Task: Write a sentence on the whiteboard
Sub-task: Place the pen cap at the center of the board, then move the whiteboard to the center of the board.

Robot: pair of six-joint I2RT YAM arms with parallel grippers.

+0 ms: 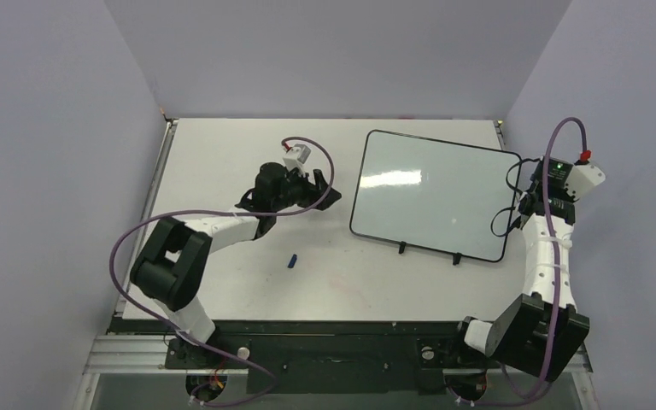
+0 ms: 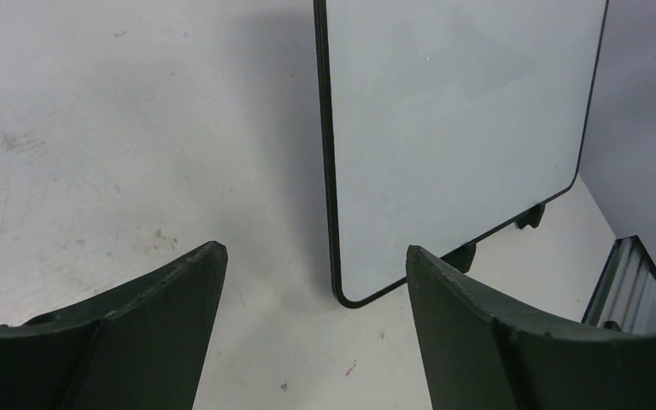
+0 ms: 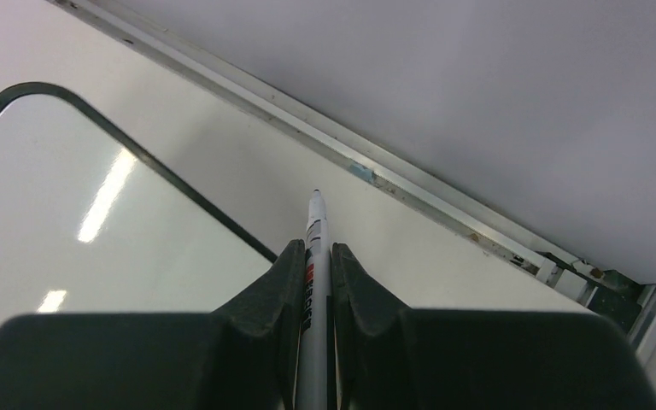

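Note:
The whiteboard (image 1: 431,193) lies flat at the table's right, black-framed, with black feet on its near edge. Its face is blank; no sentence shows on it. It also shows in the left wrist view (image 2: 453,128) and the right wrist view (image 3: 68,222). My left gripper (image 1: 329,190) is open and empty, just left of the board, its fingers (image 2: 154,325) apart from the board's corner. My right gripper (image 3: 318,252) is shut on a white marker (image 3: 315,235) with its tip bare, held off the board's right edge, above the table. In the top view the right gripper (image 1: 525,201) sits beside the board's right edge.
A small blue cap (image 1: 292,260) lies on the table near the middle front. A metal rail (image 3: 393,175) and grey walls close the table at the back and sides. The table's right edge (image 2: 628,273) meets the rail and wall past the board.

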